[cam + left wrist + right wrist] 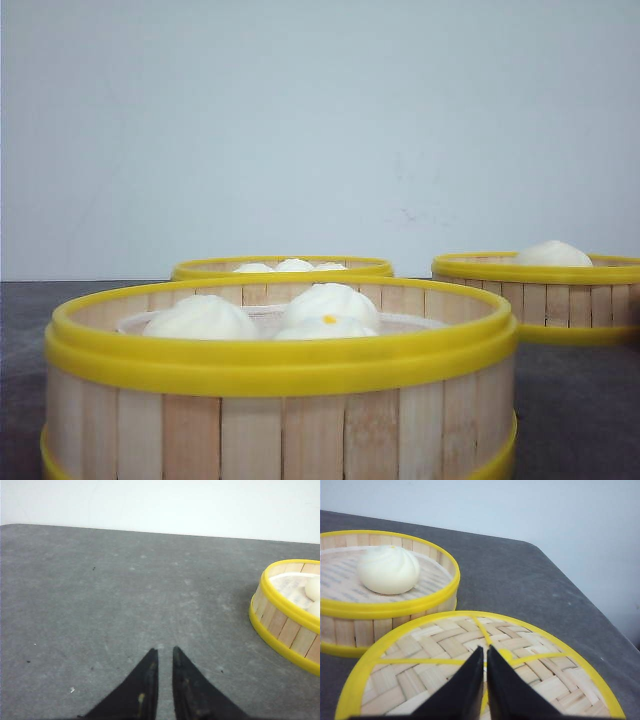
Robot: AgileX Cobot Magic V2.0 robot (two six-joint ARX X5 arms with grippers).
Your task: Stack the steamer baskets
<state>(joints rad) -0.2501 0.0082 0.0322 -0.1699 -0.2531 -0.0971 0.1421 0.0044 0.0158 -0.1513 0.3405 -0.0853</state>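
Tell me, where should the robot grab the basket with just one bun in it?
Probably by the yellow top rim of the one-bun basket, coming from above, one finger inside and one outside. The bun sits mid-basket, leaving room beside the wall, and the basket is too wide to span.

Plain pale wall [320, 130], dark grey speckled tabletop [125, 605], soft even light

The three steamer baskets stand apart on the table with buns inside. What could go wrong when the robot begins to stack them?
1. The buns in the near basket rise about as high as its rim; a basket set on top might press them.
2. The right gripper, fingers nearly shut, hovers above a woven lid beside the one-bun basket; it might bump either.
3. The left gripper is aside from any basket.
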